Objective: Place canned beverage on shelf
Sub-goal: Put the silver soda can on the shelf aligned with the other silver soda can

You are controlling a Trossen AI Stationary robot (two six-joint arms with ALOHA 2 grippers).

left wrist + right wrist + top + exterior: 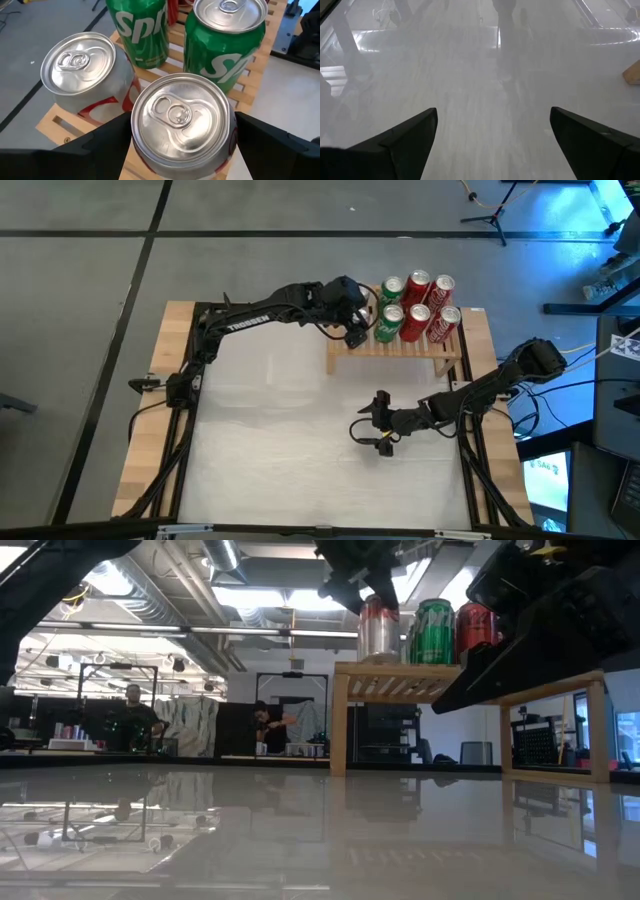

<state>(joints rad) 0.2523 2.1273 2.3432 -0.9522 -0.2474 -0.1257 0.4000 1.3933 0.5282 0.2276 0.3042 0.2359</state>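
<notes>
Here the silver can (pixel 182 120) sits between the left hand's (pixel 180 145) fingers, on the shelf (pixel 400 348).

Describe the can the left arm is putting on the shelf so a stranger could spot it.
Find the light-wood slatted shelf at the table's far edge. At the end nearest the left arm, a silver can with red markings sits between the left hand's dark fingers, beside another silver can and two green cans.

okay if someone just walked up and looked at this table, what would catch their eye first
Probably the cluster of red and green cans packed on the light-wood shelf at the table's far side. The left gripper is at the shelf's left end, its fingers either side of a silver-topped can. The right gripper waits open over bare table.
</notes>
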